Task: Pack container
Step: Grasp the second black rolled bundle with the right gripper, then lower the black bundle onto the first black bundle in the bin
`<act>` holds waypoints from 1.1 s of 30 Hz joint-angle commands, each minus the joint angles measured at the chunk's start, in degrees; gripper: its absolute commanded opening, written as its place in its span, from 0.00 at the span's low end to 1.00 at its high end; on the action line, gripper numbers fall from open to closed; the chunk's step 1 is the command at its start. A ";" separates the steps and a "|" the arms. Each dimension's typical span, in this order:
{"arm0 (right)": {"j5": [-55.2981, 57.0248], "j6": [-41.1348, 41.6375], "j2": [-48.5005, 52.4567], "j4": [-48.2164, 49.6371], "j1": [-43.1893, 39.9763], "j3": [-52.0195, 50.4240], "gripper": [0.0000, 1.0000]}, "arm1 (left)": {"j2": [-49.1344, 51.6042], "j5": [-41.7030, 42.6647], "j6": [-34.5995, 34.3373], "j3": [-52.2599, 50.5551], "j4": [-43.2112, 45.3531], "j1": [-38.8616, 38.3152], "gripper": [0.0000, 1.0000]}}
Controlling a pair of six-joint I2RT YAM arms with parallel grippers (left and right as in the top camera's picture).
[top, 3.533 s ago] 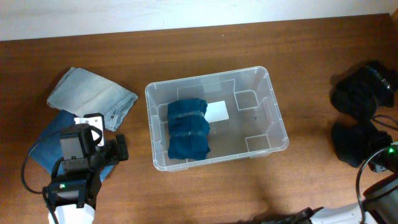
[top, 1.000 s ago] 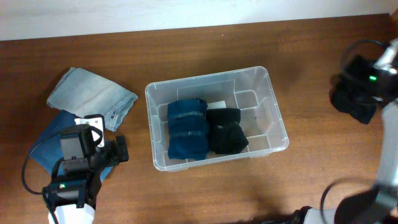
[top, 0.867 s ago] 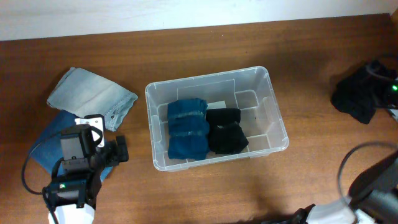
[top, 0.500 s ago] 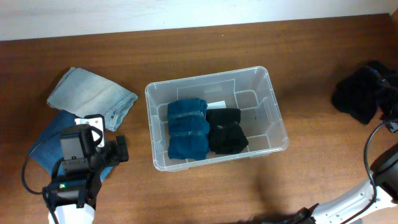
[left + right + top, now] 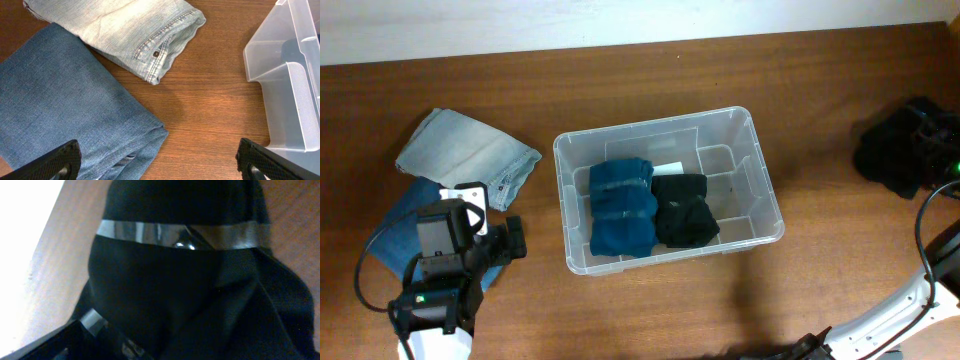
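Container point(image 5: 756, 176) sits mid-table, 1 clear bin, and it has 2 folded bundles lying inside: 1 blue bundle point(image 5: 621, 205) on its left side and 1 black bundle point(image 5: 684, 210) touching it on the right. A corner of the white label point(image 5: 670, 166) peeks out on the base behind them.

Over on the left, 2 denim pieces lie outside the bin: 1 pale jeans fold point(image 5: 125, 25) and 1 darker jeans fold point(image 5: 60, 110), the pale one overlapping the darker one's far edge. The left gripper point(image 5: 157, 161) hovers over the darker fold's edge and bare table point(image 5: 210, 115), fingers spread wide, holding nothing. The bin's near corner shows just to its right.

Far right now: 1 heap of black clothes point(image 5: 890, 160) lies well apart from the bin, and the right gripper point(image 5: 932, 145) is right on top of it. The wrist view fills with black fabric wrapped in 2 grey tape bands point(image 5: 185, 233). Only 1 finger point(image 5: 47, 346) shows at the bottom corner, but that gripper is open, not clamped.
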 commanded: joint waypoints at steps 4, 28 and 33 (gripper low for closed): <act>-5.53 0.96 6.49 -1.57 0.55 -1.86 0.52 | 0.11 0.66 -0.79 1.01 0.26 0.28 0.99; -21.64 -7.85 -31.02 -25.88 14.19 -1.79 0.04 | 0.11 0.63 -0.76 1.01 0.22 0.28 0.99; -17.64 -13.97 -42.58 -35.47 22.53 -1.79 0.04 | 0.11 0.63 -0.76 1.01 0.22 0.28 0.99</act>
